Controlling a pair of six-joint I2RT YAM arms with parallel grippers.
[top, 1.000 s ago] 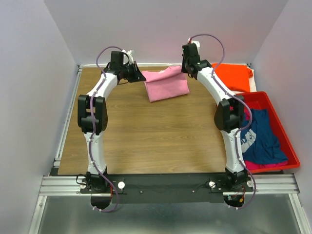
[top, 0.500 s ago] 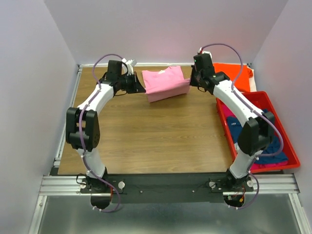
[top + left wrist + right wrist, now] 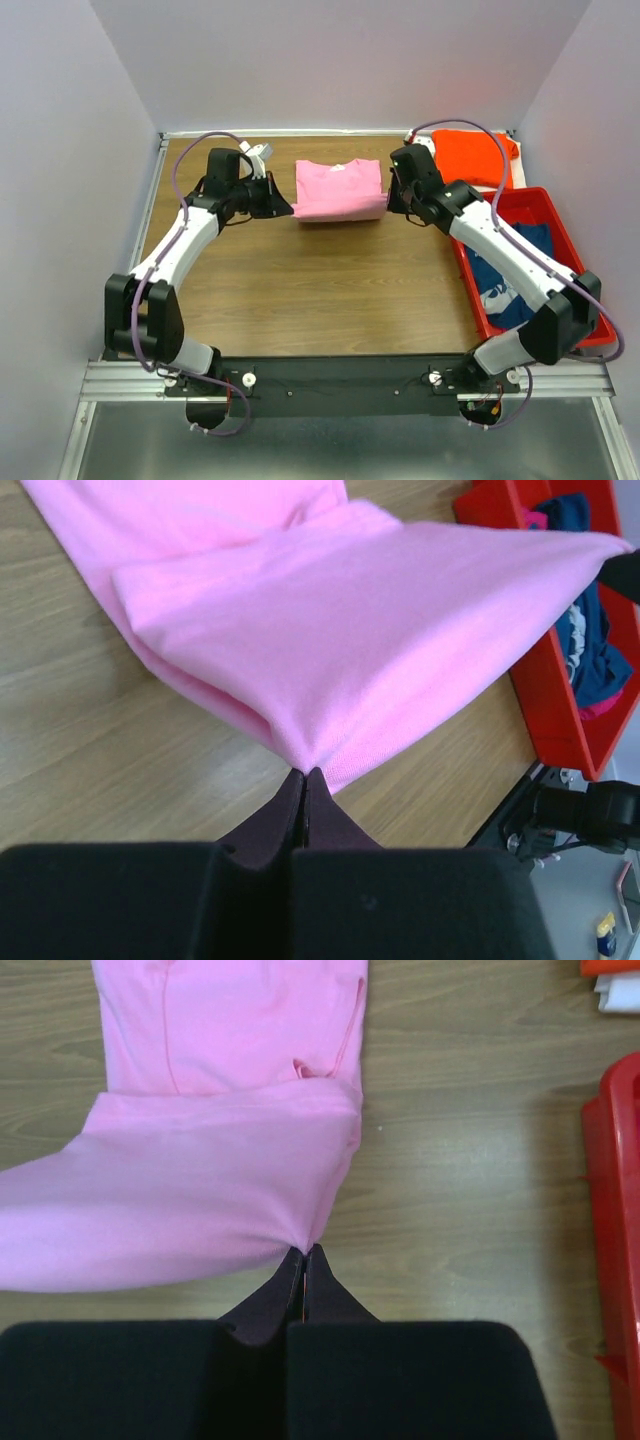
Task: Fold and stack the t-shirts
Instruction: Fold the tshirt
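The light pink t-shirt (image 3: 338, 188) lies folded at the back middle of the table. My left gripper (image 3: 288, 207) is shut on its near left corner, and my right gripper (image 3: 390, 205) is shut on its near right corner. Both hold the near flap stretched and lifted over the rest of the shirt, as the left wrist view (image 3: 330, 620) and the right wrist view (image 3: 200, 1210) show. The orange t-shirt (image 3: 474, 157) lies at the back right. The navy t-shirt with white print (image 3: 505, 280) lies in the red bin (image 3: 545, 205); the magenta one shows only as a bit in the left wrist view (image 3: 600, 705).
The red bin stands along the table's right edge, close beside my right arm. A white item (image 3: 518, 175) lies between the orange shirt and the bin. Bare wood table (image 3: 320, 290) spreads in front of the pink shirt.
Both grippers have pulled toward the near side and higher, drawing the pink shirt's edge with them. The shirt now lies squarer and nearer. The right arm swung out over the bin.
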